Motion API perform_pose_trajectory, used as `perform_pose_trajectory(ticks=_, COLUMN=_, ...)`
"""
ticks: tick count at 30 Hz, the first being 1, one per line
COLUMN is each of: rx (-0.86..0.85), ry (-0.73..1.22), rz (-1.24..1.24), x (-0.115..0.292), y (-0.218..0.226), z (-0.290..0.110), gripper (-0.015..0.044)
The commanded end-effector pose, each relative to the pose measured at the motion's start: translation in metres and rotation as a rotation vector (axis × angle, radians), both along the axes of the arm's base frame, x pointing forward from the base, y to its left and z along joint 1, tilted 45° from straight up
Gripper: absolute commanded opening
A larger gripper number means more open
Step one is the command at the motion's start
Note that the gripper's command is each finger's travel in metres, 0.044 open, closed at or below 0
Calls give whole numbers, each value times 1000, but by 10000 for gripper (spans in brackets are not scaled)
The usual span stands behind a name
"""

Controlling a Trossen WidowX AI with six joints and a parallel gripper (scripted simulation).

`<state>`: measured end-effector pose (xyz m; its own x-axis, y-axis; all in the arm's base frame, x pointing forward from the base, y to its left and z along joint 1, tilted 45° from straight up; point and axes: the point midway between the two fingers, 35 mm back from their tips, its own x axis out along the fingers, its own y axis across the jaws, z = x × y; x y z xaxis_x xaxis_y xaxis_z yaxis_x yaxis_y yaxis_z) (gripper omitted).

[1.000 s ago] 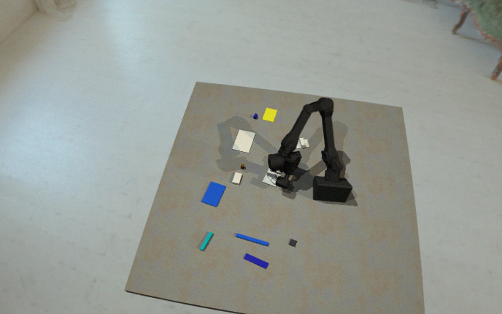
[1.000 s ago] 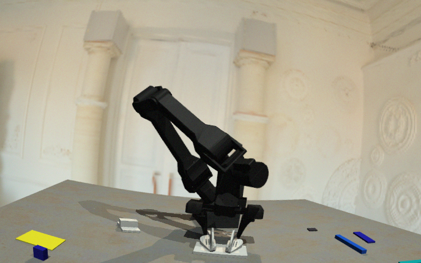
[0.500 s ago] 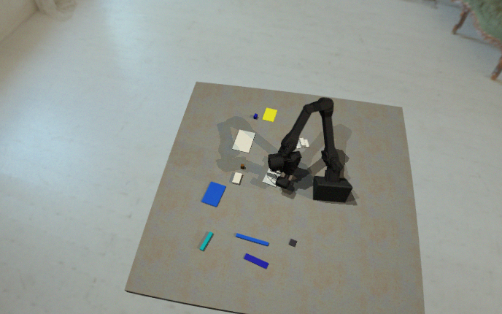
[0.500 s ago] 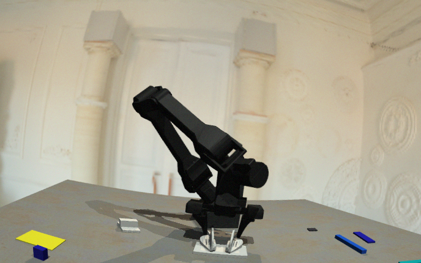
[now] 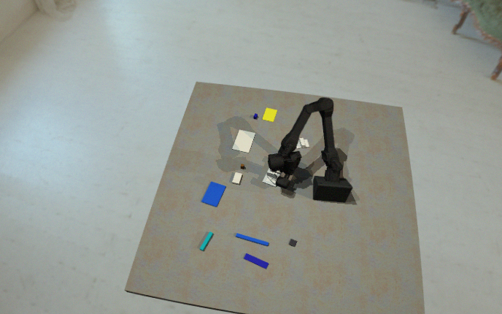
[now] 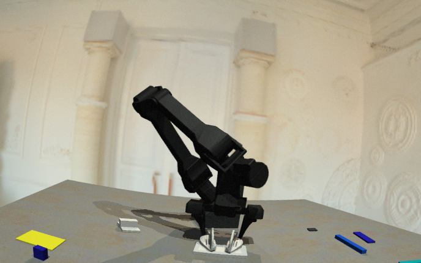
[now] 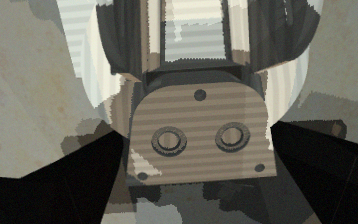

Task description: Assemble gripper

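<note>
The white gripper base (image 5: 268,180) (image 6: 220,254) lies on the table, with two pale jaws (image 6: 207,243) (image 7: 287,85) standing side by side on it. Their gear teeth are hidden. The housing plate (image 7: 200,162) lies over the jaws' rear ends, with two round ringed stubs showing in its holes. It looks roughly flat and slightly turned in the wrist view; I cannot tell whether it is fully seated. My gripper (image 6: 222,236) (image 7: 196,132) is open and low over the base, one black finger on each side of the housing plate. No grip on the plate shows.
A stepped white part (image 5: 303,142) (image 6: 128,225) lies behind the arm. A cream sheet (image 5: 244,141), yellow sheet (image 5: 269,115), small cream block (image 5: 237,178) and blue sheet (image 5: 214,193) lie farther out. Blue bars (image 5: 252,239) and a teal bar (image 5: 206,241) lie toward the front.
</note>
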<state>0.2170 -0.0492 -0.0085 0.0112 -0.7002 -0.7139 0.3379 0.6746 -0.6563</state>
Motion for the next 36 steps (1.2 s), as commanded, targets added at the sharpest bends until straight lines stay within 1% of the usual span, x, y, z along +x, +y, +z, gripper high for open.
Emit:
perform_pose_trajectory(ticks=1, rx=0, ry=0, rz=0, x=0, y=0, z=0, gripper=440)
perform_pose_trajectory(ticks=11, rx=2, ry=0, rz=1, x=1, y=4, z=4, gripper=440)
perform_pose_trajectory(ticks=14, rx=7, ry=2, rz=2, x=3, y=22, z=19, gripper=440)
perform_pose_trajectory(ticks=18, rx=4, ry=6, rz=2, x=-1, y=52, z=52, gripper=440)
perform_pose_trajectory(ticks=23, rx=7, ry=-2, rz=17, x=3, y=52, z=49, gripper=440)
perform_pose_trajectory(ticks=29, rx=6, ry=7, rz=3, x=-16, y=88, z=87, gripper=440)
perform_pose_trajectory(ticks=36, rx=5, ry=8, rz=2, x=-17, y=89, z=89, gripper=440)
